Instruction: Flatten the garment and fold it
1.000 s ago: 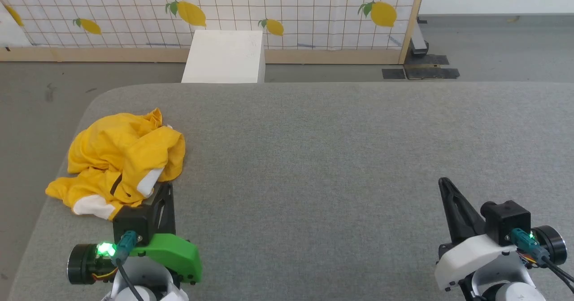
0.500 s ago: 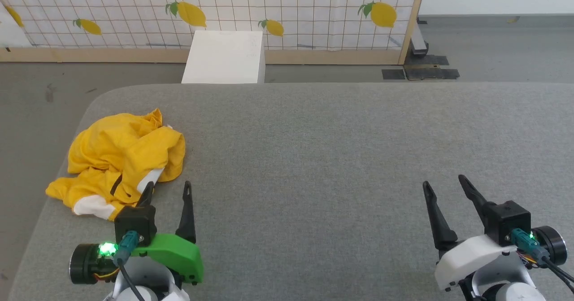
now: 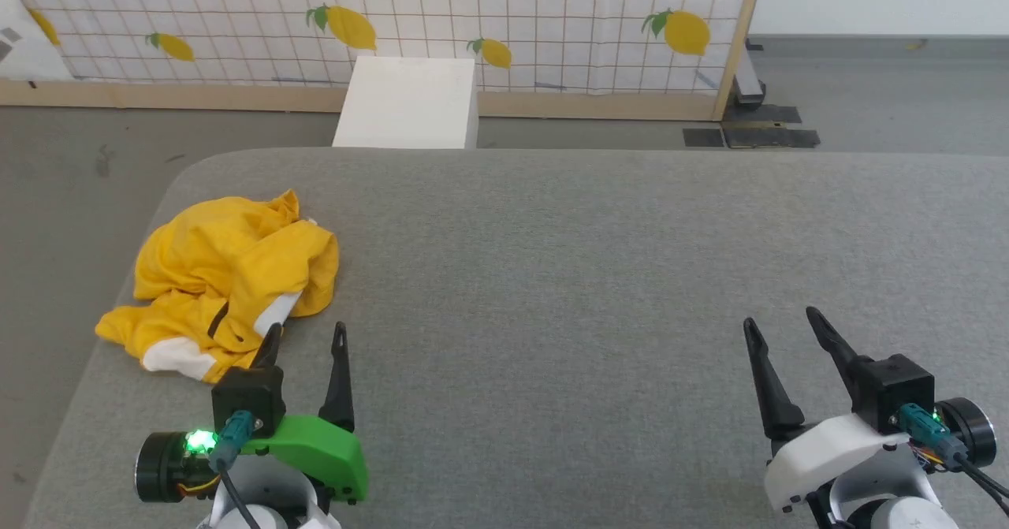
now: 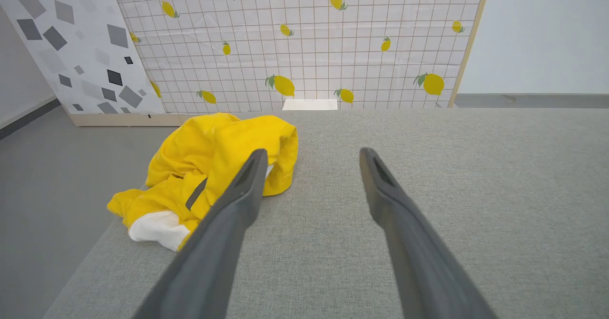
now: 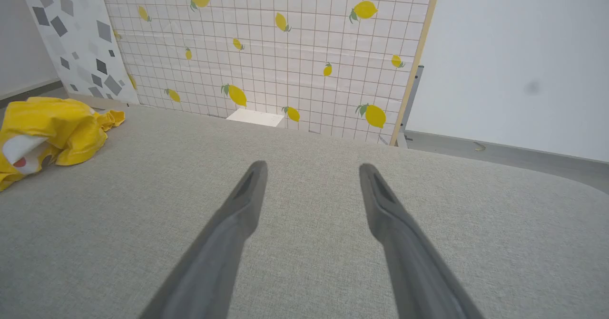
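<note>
Head view: left jaws and right jaws spread wide, holding nothing, garment (image 3: 228,269) near the left.

bright even light, soft shadows, wrist views wide-angle.

Left gripper (image 3: 307,326), two long dark tapered fingers on a bright green plastic wrist shell (image 3: 319,454), sits at abt 7 o'clock in the head view. Fingers point to 12, spread wide, nothing btwn them. Small green lamp (image 3: 199,440) is lit on that wrist. Right gripper (image 3: 779,317), same dark fingers on a white plastic wrist shell (image 3: 820,450), sits at abt 5 o'clock. Tips lean to 11, also wide apart & empty.
</note>
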Controlling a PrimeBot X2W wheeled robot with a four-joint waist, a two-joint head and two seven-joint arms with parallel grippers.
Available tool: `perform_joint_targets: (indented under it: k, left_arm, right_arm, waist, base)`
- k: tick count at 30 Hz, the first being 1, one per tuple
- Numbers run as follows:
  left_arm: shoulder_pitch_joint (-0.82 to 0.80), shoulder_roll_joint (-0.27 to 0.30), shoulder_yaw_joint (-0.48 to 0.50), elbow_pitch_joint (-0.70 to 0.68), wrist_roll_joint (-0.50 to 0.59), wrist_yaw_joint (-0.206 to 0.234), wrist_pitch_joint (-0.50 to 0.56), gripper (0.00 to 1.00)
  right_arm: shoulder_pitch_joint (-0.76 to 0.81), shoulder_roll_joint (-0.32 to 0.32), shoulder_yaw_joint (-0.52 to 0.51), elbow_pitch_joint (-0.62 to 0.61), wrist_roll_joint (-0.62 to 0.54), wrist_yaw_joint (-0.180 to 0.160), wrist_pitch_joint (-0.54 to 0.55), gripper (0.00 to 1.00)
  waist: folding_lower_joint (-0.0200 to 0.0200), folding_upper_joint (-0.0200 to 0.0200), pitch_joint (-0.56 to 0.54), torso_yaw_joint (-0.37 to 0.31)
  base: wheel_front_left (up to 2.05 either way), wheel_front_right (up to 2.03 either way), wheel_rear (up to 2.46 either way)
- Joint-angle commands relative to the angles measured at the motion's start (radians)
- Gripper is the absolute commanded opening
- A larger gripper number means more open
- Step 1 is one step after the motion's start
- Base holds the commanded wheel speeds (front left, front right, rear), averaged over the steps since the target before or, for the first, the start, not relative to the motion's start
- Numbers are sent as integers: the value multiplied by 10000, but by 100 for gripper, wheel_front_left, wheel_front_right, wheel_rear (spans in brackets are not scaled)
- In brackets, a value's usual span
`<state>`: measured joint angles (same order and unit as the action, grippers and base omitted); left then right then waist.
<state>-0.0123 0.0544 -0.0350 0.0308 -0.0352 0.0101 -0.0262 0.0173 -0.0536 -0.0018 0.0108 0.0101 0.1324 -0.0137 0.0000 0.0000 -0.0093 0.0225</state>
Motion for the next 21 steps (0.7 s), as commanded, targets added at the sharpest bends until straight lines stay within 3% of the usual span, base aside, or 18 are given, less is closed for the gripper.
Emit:
perform_joint_targets:
  k: [1, 21]
  left_arm:
    - [-125, 43, -46, 70, -88, 70, -94, 100]
    - [-70, 321, -157, 218, -543, 424, -441, 100]
  right_arm:
    - [-7, 5, 10, 40, 89, -3, -94, 100]
    - [-94, 11, 157, 137, 195, -5, -311, 100]
  waist:
    - [0, 0, -21, 110]
    - [0, 0, -52, 1562]
  base:
    - [0, 0, 0]
    - [0, 0, 0]
